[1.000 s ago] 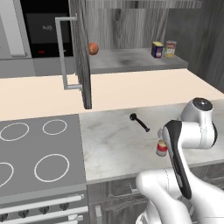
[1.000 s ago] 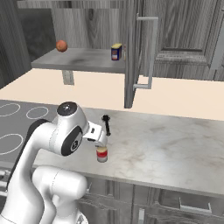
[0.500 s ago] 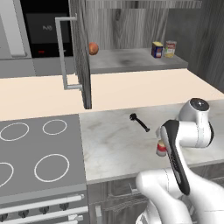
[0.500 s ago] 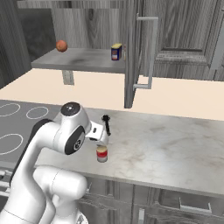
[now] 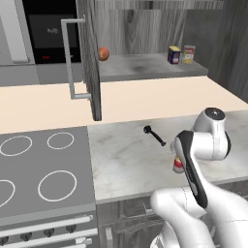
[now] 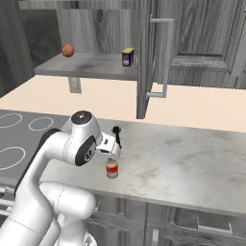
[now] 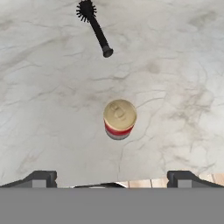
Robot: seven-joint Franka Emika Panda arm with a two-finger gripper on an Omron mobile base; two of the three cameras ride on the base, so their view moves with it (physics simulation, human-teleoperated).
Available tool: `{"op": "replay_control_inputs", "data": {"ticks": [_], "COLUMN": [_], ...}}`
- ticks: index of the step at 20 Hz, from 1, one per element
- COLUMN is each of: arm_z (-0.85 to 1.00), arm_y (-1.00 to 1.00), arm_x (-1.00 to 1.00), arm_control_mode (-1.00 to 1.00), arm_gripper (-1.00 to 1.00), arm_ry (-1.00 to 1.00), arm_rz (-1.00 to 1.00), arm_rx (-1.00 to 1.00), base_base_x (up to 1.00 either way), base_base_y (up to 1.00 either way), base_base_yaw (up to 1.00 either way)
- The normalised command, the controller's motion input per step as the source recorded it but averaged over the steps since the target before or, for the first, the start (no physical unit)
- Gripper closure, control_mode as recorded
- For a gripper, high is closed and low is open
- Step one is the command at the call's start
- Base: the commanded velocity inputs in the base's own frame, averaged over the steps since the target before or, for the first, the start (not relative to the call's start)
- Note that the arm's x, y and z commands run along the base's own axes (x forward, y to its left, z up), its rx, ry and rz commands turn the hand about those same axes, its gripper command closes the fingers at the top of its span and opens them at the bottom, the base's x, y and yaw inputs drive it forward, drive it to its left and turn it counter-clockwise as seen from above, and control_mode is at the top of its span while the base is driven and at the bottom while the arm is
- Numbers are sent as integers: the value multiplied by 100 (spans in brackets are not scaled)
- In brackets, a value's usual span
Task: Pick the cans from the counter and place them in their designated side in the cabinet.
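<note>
Hand view: short red can [image 7: 120,119], gold round lid, on marbled counter [image 7: 183,78].

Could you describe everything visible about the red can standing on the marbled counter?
The small red cylindrical can with a cream band and gold lid stands upright on the pale marbled stone counter, near its front edge. It looks metallic and closed. Nothing touches it; the black long-handled brush lies apart, farther back. The open tool hovers above it.
</note>
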Motion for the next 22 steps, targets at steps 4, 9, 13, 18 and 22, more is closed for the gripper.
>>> {"op": "replay_control_inputs", "data": {"ticks": [4, 9, 13, 18, 22], "arm_z": [-15, -17, -16, -17, -18], "arm_y": [0, 0, -1, -4, -4], "arm_x": [12, 13, 11, 10, 10], "arm_control_mode": [-100, -100, -100, -100, -100], "arm_gripper": [-100, -100, -100, -100, -100], "arm_ry": [2, 1, 0, 0, 0], "arm_rz": [0, 0, 0, 0, 0], "arm_rx": [1, 1, 1, 0, 0], "base_base_x": [0, 0, 0, 0, 0], "base_base_y": [0, 0, 0, 0, 0], "base_base_yaw": [0, 0, 0, 0, 0]}}
